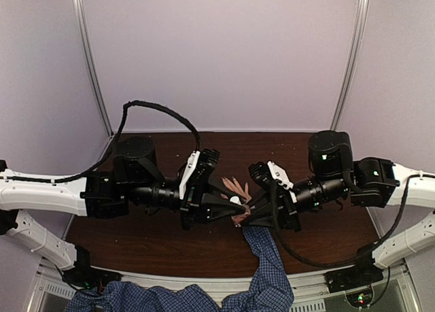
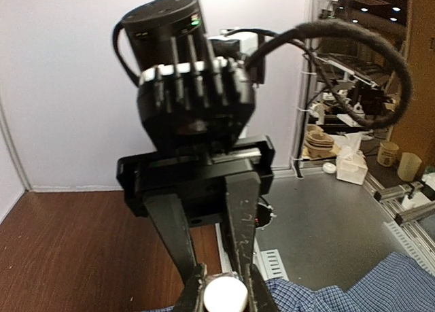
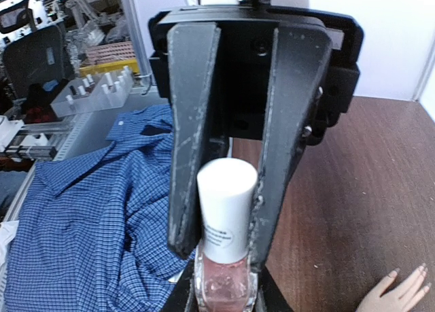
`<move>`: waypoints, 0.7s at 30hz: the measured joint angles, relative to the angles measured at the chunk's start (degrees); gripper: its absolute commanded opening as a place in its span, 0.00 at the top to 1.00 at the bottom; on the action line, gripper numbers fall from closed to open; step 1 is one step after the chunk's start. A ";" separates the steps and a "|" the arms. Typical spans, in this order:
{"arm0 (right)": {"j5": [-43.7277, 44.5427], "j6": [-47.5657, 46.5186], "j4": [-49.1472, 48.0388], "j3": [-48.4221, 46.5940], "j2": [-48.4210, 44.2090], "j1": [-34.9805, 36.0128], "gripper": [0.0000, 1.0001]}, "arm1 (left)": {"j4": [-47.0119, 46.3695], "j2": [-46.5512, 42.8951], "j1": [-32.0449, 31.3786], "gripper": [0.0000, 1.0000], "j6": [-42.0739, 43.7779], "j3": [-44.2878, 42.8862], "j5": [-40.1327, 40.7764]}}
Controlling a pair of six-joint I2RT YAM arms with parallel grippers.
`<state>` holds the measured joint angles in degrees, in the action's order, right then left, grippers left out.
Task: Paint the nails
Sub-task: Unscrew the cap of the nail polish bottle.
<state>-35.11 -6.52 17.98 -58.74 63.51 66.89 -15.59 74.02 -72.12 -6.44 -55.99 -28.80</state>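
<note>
Right tool [image 3: 221, 254] around white-capped pink polish bottle [image 3: 225, 210], nails [image 3: 423, 268] near.

The hand [image 1: 236, 187] lies on the table [image 1: 156, 237] between the left tool [image 1: 238, 204] and right tool [image 1: 253, 213], bottle [image 3: 226, 210] near it.

Pink polish bottle [image 3: 226, 237] in right pincer [image 3: 221, 256]

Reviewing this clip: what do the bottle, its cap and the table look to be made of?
The bottle looks like clear glass: pink liquid shows through its glossy walls. The cap is probably plastic, smooth, white and fairly matte, with soft shading and a printed label low down. The table is dark brown wood or a wood-look laminate. Grain streaks show, but not which of the two it is.
</note>
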 measured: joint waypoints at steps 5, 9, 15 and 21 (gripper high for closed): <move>10.84 -0.79 1.33 0.00 -0.72 -0.02 1.00 | 2.69 0.92 0.31 1.00 -1.60 -1.55 9.22; 18.93 -0.94 0.76 0.00 -0.22 -0.02 1.00 | 3.67 1.62 0.33 1.00 -3.21 -2.29 17.49; 29.03 -0.90 -1.29 0.15 1.90 0.00 1.00 | 3.32 3.37 0.33 1.00 -6.78 -2.75 28.13; 36.41 -0.61 -3.98 0.17 4.96 -0.02 1.00 | 1.70 5.46 0.20 1.00 -11.52 -2.78 38.05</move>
<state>1.30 -7.14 14.00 -58.57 68.47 66.87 -13.89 79.48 -71.92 -17.96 -58.76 9.26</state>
